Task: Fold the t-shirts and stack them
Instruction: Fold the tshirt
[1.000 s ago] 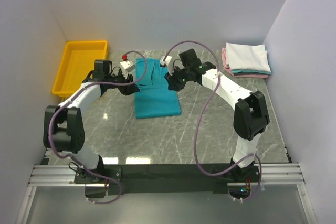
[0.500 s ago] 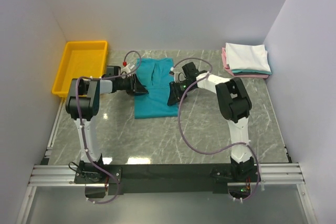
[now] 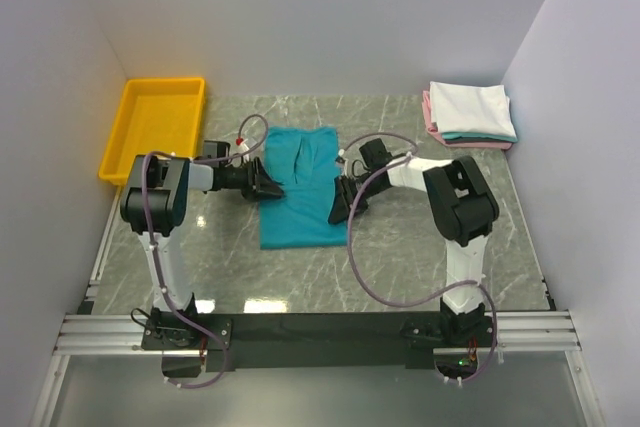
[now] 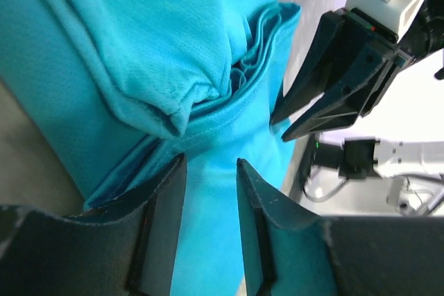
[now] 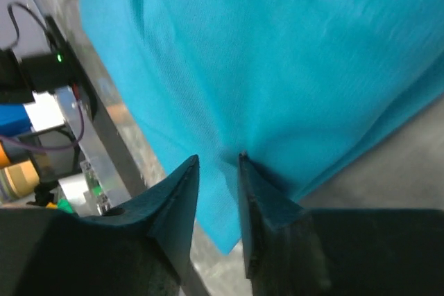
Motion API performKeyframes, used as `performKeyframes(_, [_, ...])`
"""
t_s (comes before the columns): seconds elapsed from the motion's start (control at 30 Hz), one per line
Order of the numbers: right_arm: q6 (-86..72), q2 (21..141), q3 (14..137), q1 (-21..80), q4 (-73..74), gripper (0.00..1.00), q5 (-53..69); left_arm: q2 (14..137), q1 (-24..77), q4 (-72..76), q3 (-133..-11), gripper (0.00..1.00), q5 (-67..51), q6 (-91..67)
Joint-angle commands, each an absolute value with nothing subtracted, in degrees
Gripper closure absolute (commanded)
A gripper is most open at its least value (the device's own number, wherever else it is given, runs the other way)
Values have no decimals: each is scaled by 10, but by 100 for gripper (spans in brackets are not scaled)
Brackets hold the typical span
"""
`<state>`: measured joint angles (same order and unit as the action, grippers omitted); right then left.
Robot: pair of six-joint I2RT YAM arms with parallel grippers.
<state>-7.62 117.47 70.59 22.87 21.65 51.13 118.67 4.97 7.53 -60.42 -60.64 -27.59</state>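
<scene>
The task looks partly done: a stack of folded t-shirts (image 3: 470, 112), white on top with teal and pink edges showing beneath, sits well apart from the right end effector (image 5: 218, 159), out past its outer side toward the far corner of the counter (image 3: 400, 257). One teal t-shirt (image 3: 300, 197) is in work and lies flat between the two end effectors. Its sides are already turned in to make a long narrow panel, with the layered collar end on the far side of both. The left end effector (image 4: 210, 164) sits at the shirt's left edge, its fingers drawn to a narrow gap with a fold of cloth running in between them, though they are not pinched shut on it. The right end effector is at the opposite edge, partly open, and the fabric lies under its fingertips, not firmly pinched. What seems left is to fold the panel across its length into a compact rectangle, then carry it to the stack. A yellow bin (image 3: 150, 132) stands outward of the left end effector, near but not touching. The counter between the right end effector and the stack shows nothing lying on it. Loose cables loop over both arms close above the cloth and could snag during a fold.
</scene>
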Motion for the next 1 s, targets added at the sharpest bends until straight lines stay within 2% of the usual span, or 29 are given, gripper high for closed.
performKeyframes(0.0, [-54,1102,661,240,236,62,503,1128,52,13,-601,58,-621,-220])
performKeyframes(0.13, [29,972,622,239,245,55,491,1023,43,-140,-636,50,-657,-8])
performKeyframes(0.17, [53,949,617,240,261,51,476,998,40,-206,-636,49,-656,46])
performKeyframes(0.27, [154,859,592,240,268,49,387,893,30,-297,-614,45,-622,260])
performKeyframes(0.3, [183,836,579,246,262,48,363,863,29,-326,-579,44,-603,351])
performKeyframes(0.33, [245,796,551,257,254,46,309,805,29,-323,-554,44,-588,377])
performKeyframes(0.43, [370,731,476,319,217,44,228,728,31,-331,-464,41,-554,516])
performKeyframes(0.5, [413,702,432,354,158,43,167,666,44,-321,-392,41,-526,599])
performKeyframes(0.6, [453,672,365,420,75,42,118,586,87,-244,-289,41,-476,640])
performKeyframes(0.73, [461,689,324,483,5,42,79,497,174,-136,-197,42,-405,615])
performKeyframes(0.97, [494,726,291,513,-82,42,52,486,234,-55,-142,44,-351,629])
